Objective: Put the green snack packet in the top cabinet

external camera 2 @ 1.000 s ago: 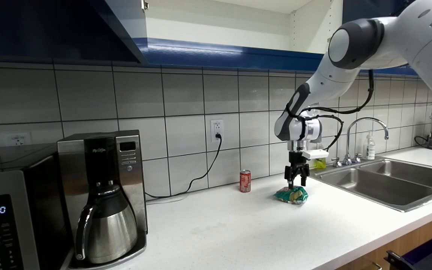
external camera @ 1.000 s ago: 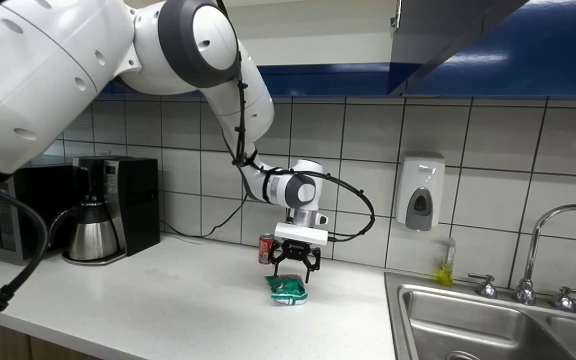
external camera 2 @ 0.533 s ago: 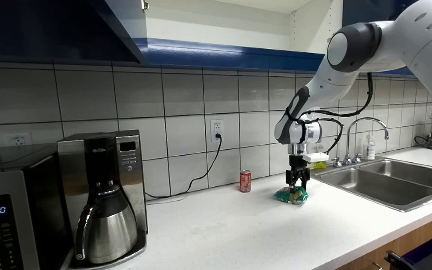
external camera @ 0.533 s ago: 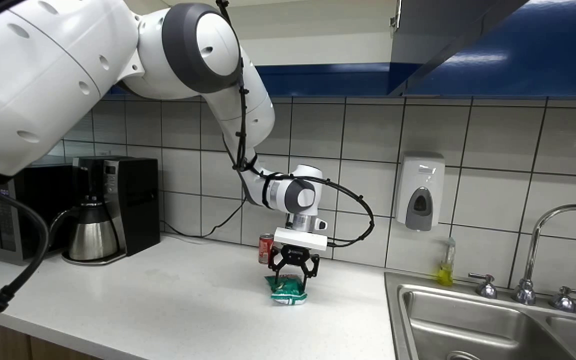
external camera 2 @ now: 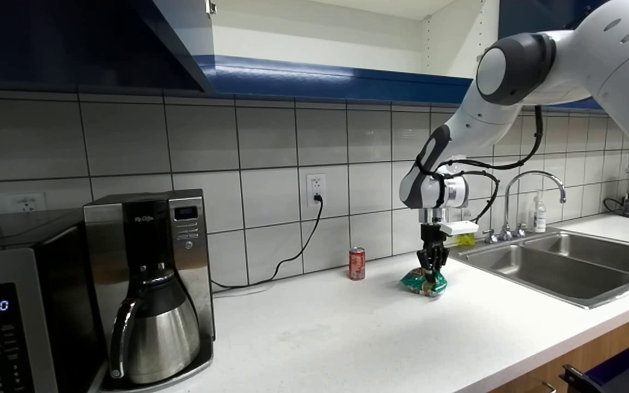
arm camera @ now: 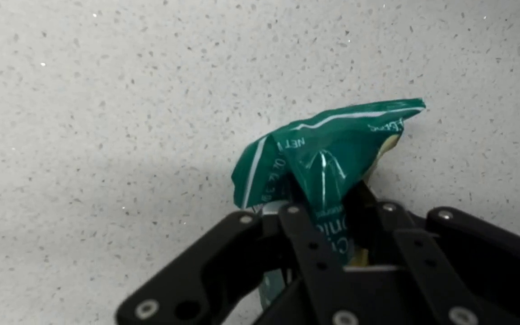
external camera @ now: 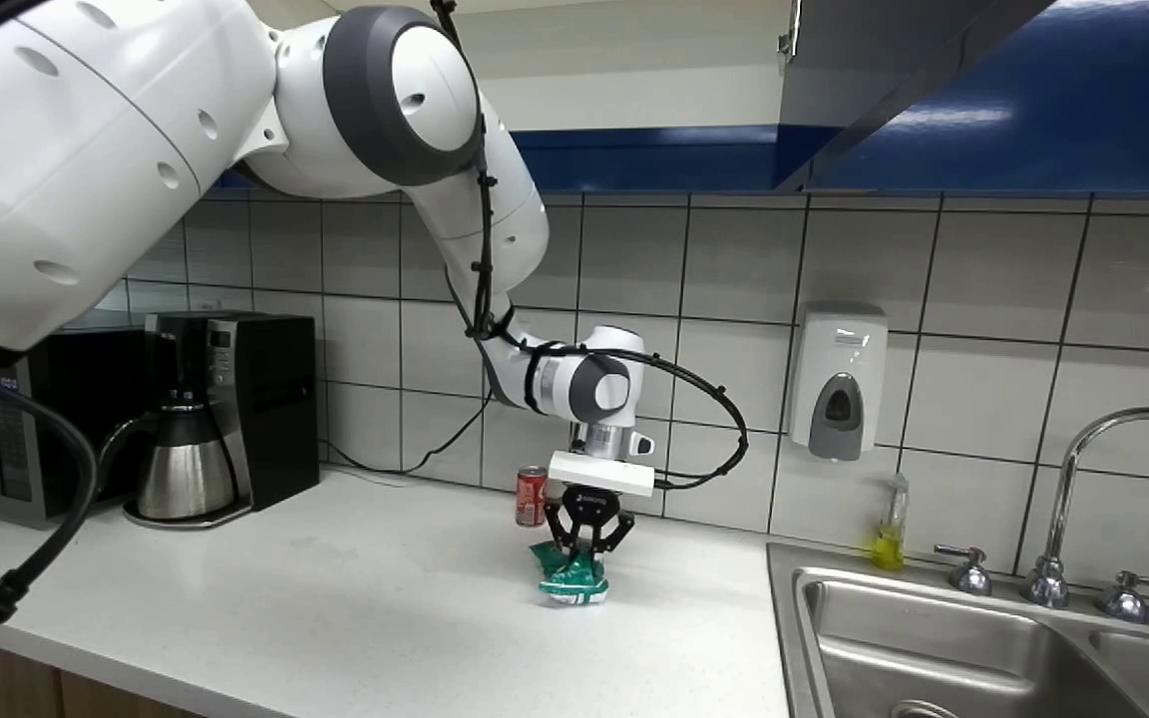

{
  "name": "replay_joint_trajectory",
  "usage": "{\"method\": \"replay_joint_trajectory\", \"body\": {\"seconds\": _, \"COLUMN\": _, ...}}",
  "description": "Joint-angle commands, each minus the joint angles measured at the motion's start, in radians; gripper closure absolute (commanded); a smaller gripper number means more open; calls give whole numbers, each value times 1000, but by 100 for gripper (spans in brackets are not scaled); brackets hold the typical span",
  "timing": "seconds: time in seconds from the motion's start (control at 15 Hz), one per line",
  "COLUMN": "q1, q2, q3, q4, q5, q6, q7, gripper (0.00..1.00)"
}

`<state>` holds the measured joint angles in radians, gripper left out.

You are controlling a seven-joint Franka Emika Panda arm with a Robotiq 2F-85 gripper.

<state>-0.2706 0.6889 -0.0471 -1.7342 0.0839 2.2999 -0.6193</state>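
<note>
Wrist view down onto counter (arm camera: 115,117)

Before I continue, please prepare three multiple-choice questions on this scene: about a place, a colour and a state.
1. Where is the red can?
A) In the sink
B) On the counter
C) On the microwave

2. Lower edge of the top cabinet:
A) red
B) yellow
C) blue

3. How are the fingers?
A) Closed on the green snack packet
B) Wide open
C) Closed on the can

1 B: both exterior views show it upright there.
2 C: glossy blue shows in both exterior views.
3 A: in the wrist view, they pinch the packet.
</note>
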Motion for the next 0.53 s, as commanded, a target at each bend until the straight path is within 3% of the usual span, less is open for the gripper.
{"method": "replay_joint_trajectory", "body": {"seconds": 0.0, "q1": -22, "q2": 3, "q3": 16, "q4": 22, "q5": -23, "q6": -9, "q7": -3, "gripper": 99}}
{"method": "replay_joint_trajectory", "body": {"seconds": 0.47, "q1": -26, "q2": 0, "q3": 18, "q4": 33, "q5": -18, "q6": -7, "q7": -3, "gripper": 99}}
